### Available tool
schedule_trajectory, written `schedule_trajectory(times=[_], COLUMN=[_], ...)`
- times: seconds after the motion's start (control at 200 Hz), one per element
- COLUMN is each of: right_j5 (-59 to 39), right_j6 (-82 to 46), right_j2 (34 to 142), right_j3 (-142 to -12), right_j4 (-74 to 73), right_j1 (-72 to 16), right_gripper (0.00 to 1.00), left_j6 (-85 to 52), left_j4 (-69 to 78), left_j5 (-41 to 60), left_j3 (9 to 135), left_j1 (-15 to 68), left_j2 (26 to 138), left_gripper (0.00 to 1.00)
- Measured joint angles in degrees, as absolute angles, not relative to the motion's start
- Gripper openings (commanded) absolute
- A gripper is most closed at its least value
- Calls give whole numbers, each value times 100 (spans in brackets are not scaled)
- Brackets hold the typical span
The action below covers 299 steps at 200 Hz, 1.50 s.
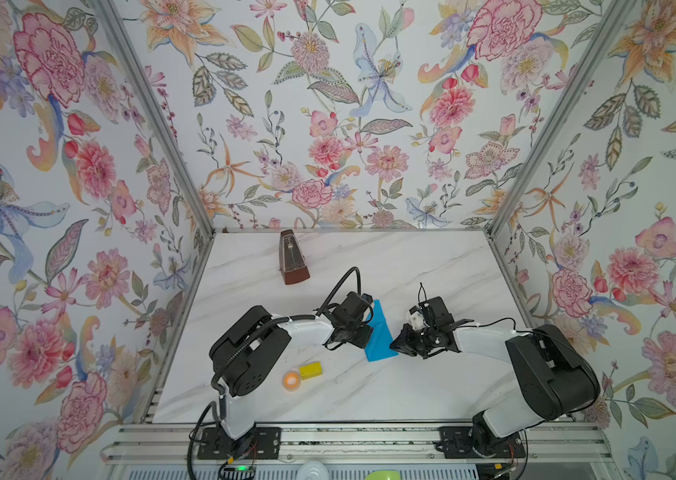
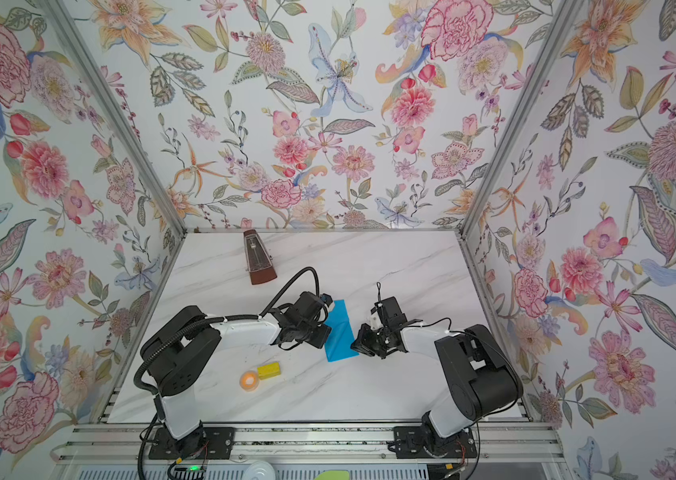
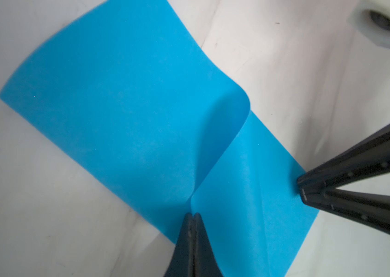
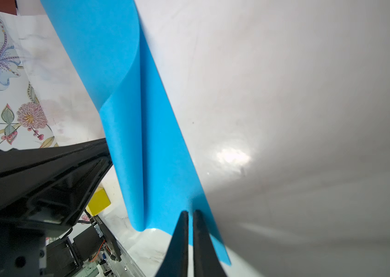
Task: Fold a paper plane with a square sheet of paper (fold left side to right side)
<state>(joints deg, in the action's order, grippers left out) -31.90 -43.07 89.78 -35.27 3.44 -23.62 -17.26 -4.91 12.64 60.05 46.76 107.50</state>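
The square sheet of paper [image 1: 381, 328] [image 2: 340, 332] is bright blue and lies mid-table, its left side curled over onto its right side in a soft, rounded fold [image 3: 225, 134] [image 4: 127, 115]. My left gripper [image 3: 192, 215] [image 1: 364, 337] is shut, its tips resting on the paper at one end of that fold. My right gripper [image 4: 190, 212] [image 1: 393, 345] is shut but for a thin slit. Its tips sit on the opposite, free edge of the sheet [image 3: 303, 189], near a corner. No paper plane is in view.
A brown metronome [image 1: 294, 259] [image 2: 257, 259] stands at the back left. A small yellow block [image 1: 310, 370] [image 4: 98, 200] and an orange tape roll [image 1: 291, 380] lie front left, close to my left arm's elbow. Flowered walls close in the marble table [image 1: 432, 386].
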Motion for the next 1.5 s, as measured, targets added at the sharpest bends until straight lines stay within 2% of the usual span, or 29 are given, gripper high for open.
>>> schedule_trajectory(times=[0.43,0.771,1.156,1.496], right_j5=[-2884,-2910,-3000,-3129], right_j6=[-4421,-5061,-5774,-5988], right_j2=[8641,8604,9303,9461], right_j3=[-3730,-3743,-3474,-3378], right_j4=[753,-10,-1323,-1975], right_j1=[-2532,-2731,-2731,-2716], right_gripper=[27,37,37,32], left_j6=[-1848,-2108,-2106,-2106], left_j4=[-255,161,163,163], left_j5=[1273,1315,1330,1334], left_j3=[5900,5739,5739,5739], left_j1=[4654,4650,4650,4650], left_j2=[10748,10748,10748,10750], left_gripper=[0,0,0,0])
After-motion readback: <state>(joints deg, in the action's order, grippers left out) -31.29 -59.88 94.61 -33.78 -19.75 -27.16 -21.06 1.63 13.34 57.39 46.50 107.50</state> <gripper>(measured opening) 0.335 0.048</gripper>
